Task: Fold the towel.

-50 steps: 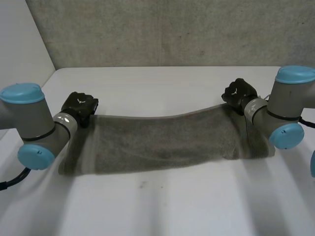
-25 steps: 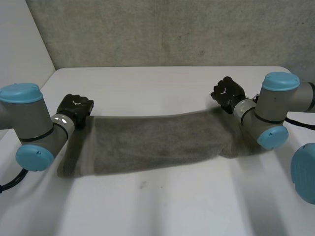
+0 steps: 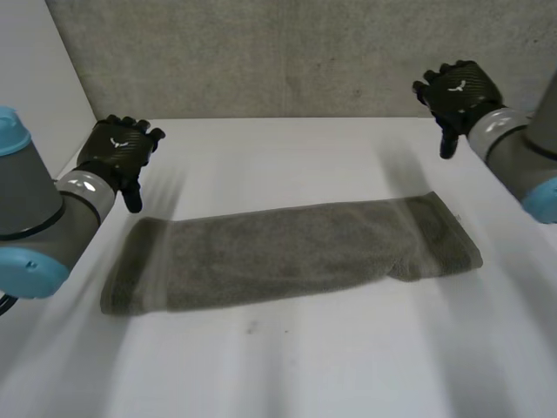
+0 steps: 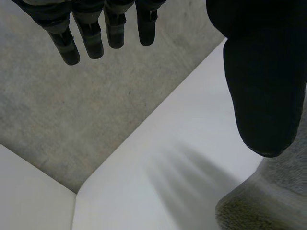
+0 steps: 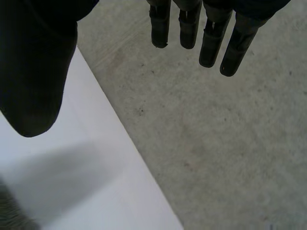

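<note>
the towel (image 3: 287, 252) is lying flat on the table (image 3: 287, 366) as a long band, its long axis running from hand to hand. the left hand (image 3: 117, 152) is hovering near one end, the right hand (image 3: 457, 87) farther off the other; both are hanging open, gripping nothing. bare table is lying all round it.

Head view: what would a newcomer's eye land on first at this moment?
A long grey-brown terry towel lies flat as a strip across the middle of the white table. The black left hand hovers open by its far left corner, and the black right hand hovers open past its far right corner, neither touching it.
</note>
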You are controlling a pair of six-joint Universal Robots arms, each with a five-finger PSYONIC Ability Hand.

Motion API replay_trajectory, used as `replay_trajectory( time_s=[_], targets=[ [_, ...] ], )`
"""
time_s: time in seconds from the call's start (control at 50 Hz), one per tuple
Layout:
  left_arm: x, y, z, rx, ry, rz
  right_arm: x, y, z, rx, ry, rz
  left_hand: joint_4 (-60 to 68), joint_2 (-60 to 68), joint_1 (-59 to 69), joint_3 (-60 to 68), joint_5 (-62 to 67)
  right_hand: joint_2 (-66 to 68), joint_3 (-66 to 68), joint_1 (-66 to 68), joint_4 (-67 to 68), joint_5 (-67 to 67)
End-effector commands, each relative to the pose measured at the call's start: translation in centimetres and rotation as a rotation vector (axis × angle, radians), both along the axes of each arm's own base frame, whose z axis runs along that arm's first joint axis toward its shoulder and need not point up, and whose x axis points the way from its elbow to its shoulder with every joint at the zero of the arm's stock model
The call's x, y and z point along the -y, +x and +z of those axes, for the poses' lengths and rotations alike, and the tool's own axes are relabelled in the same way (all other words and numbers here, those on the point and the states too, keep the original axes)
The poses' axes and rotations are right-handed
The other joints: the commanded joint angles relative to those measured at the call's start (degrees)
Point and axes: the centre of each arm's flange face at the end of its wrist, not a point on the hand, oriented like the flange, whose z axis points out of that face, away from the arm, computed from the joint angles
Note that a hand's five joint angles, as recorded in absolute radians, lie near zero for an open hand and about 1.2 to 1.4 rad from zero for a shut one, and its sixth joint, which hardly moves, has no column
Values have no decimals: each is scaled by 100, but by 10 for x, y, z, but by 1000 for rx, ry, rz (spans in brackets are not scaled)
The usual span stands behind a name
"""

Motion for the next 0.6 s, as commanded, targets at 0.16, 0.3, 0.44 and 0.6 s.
replay_trajectory(
  time_s=[0.16, 0.3, 0.44, 0.6],
  targets=[
    [-64, 0, -16, -99, 141, -39, -58, -54, -51, -11, 401, -12, 48, 46, -2, 39, -156, -177, -160, -55, -250, -98],
    [-70, 2, -28, -158, 155, -27, -61, -69, -83, 16, 455, 12, 65, 63, 15, 55, -139, 126, 142, 247, 53, 204],
    [-71, 4, -35, -166, 142, -24, -51, -74, -111, 19, 419, 2, 65, 63, 15, 55, -139, 1389, 1405, 1510, 1316, 1467],
    [-73, 4, -37, -166, 147, -24, -45, -77, -132, -13, 417, 2, 82, 80, 32, 72, -123, 2129, 2146, 2250, 2056, 2207]
  ],
)
